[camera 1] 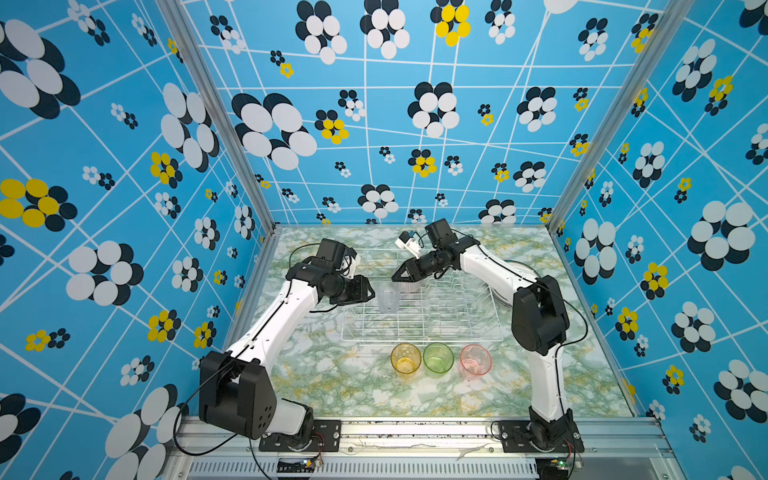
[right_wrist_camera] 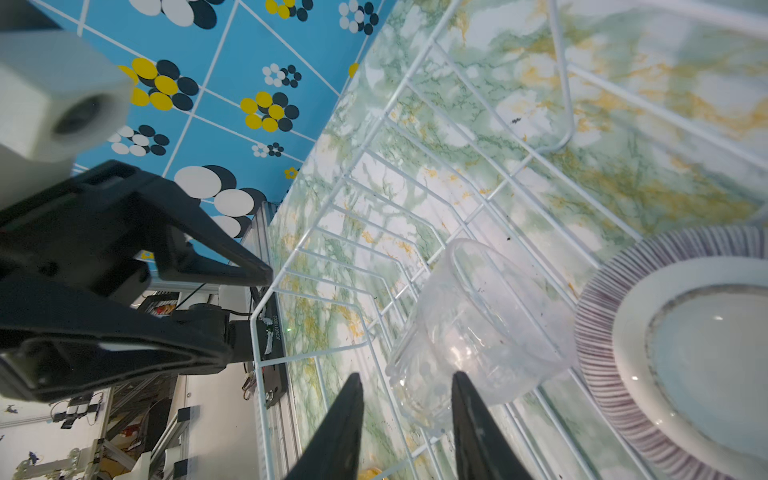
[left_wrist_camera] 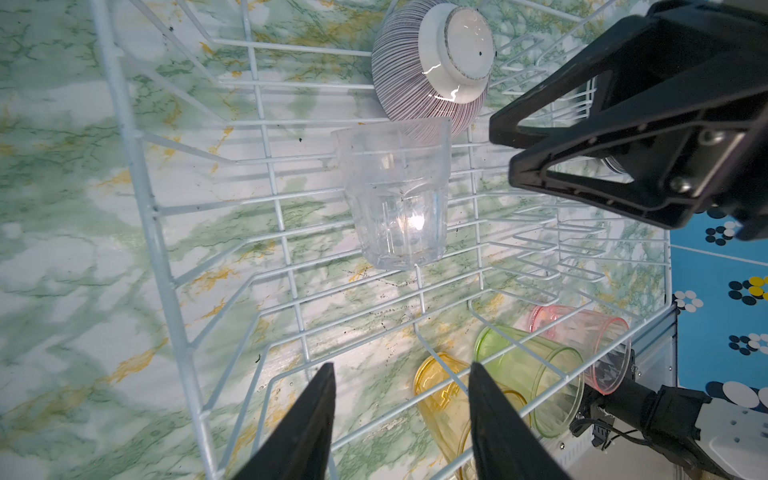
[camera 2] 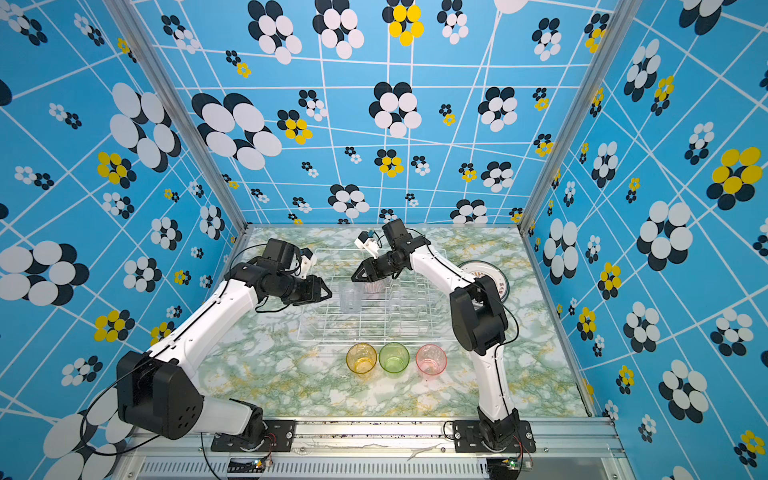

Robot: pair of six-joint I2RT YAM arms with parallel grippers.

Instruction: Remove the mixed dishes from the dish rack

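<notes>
The white wire dish rack (camera 1: 419, 338) sits mid-table in both top views. In it stands a clear tumbler (camera 1: 388, 297), and right behind that lies a striped bowl (left_wrist_camera: 432, 66), foot up. My left gripper (left_wrist_camera: 401, 374) is open and empty over the rack's left part, pointing at the clear tumbler (left_wrist_camera: 397, 195). My right gripper (right_wrist_camera: 406, 378) is open just above the clear tumbler (right_wrist_camera: 478, 328) and the bowl (right_wrist_camera: 681, 345), with nothing clamped. On the table in front of the rack stand amber (camera 1: 405, 357), green (camera 1: 437, 357) and pink (camera 1: 476, 359) tumblers.
A printed white plate (camera 2: 484, 276) lies on the marble table right of the rack, partly behind my right arm. The two grippers (camera 1: 370, 295) (camera 1: 397, 276) are close together over the rack. Patterned blue walls close in three sides.
</notes>
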